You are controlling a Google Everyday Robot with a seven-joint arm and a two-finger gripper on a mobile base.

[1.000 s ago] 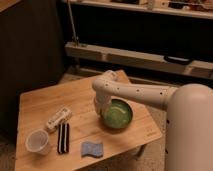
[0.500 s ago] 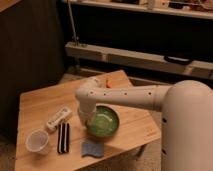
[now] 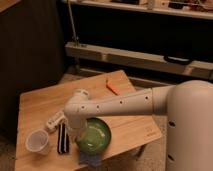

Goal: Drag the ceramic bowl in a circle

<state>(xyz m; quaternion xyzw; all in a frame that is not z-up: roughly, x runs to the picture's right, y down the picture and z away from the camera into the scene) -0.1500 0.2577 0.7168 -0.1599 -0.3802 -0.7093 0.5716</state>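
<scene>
claw (image 3: 81, 136): together, seemingly at ceramic bowl (image 3: 98, 137) rim, tips obscured | blue sponge (image 3: 90, 160): partly behind bowl

the white perforated robot arm (image 3: 125, 104) reaches leftward from the bulky white base (image 3: 190, 125); wrist bent downward; the two-finger gripper (image 3: 81, 135) hangs below it, fingers closed

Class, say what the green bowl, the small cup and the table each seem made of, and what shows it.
Green bowl: likely glazed ceramic, glossy sheen. Small cup: probably thin plastic, translucent whitish. Table: wood, pale planks with grain, matte. The end effector is down at the bowl's left rim.
</scene>
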